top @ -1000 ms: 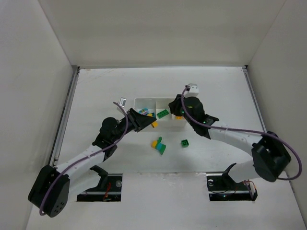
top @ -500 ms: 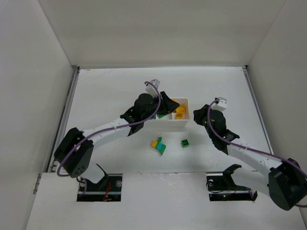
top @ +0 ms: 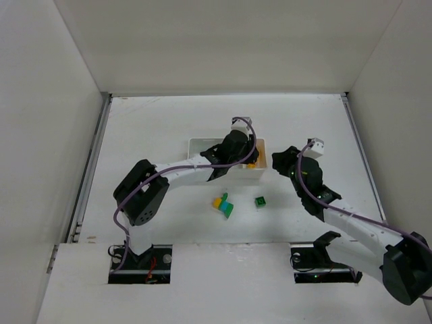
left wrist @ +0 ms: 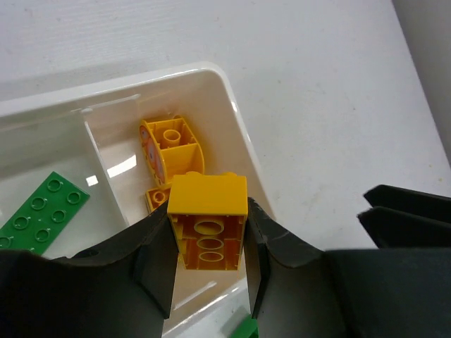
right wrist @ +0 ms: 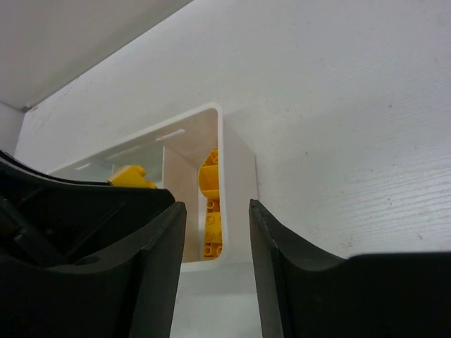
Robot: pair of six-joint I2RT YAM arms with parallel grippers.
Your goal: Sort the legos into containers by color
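White table [top: 148,128], yellow brick [left wrist: 207,211] clamped in left end effector [left wrist: 208,236], over tray [left wrist: 237,137]

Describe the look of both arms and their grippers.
The left arm and right arm: white links, rounded black joints, a trailing purple cable, a small white camera block at the wrist. The left gripper and right gripper: two black, curved fingers.

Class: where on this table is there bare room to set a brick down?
Free: the strip between the tray and the back wall, and the table left of the tray. Crowded: the tray's right end, where both arms meet, and by the loose bricks in front.
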